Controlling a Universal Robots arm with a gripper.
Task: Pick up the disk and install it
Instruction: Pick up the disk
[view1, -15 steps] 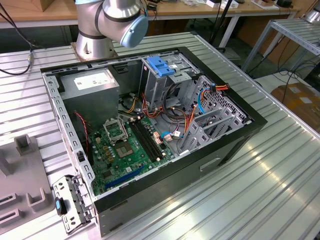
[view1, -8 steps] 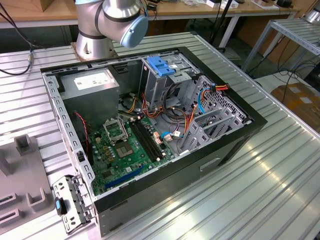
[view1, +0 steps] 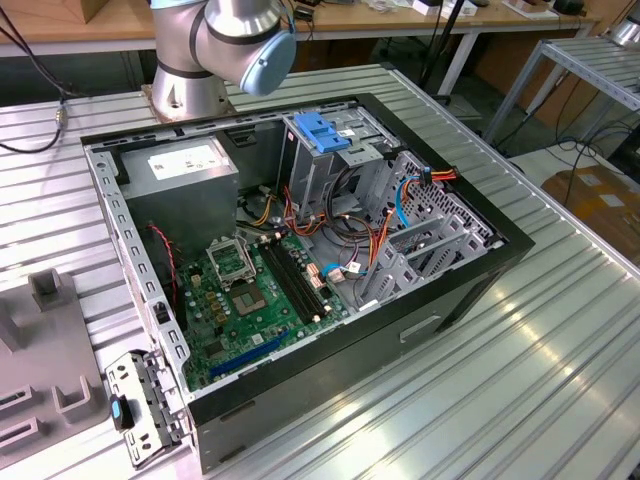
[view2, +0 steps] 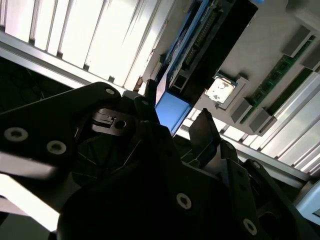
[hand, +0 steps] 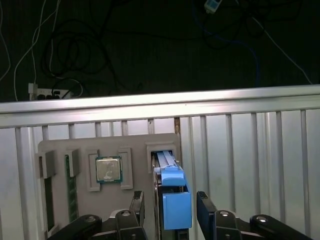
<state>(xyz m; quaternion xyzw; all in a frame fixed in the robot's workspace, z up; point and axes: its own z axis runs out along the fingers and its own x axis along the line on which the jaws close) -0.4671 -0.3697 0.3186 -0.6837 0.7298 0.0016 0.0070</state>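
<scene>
The black metal gripper (hand: 170, 197), half open, straddles the rectangular silver-grey disk in blue plastic rails (hand: 172, 177), without touching it.

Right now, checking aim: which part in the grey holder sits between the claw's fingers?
The rectangular disk in blue plastic rails, standing on edge; the square silver chip lies flat, apart.

Nothing legible. White label (view1: 186, 160) on the power supply (view1: 200, 197), inside the computer case (view1: 440, 300) at a back corner: print not readable. Chip (hand: 108, 169) in a grey holder (hand: 100, 144): markings likewise unreadable.
</scene>
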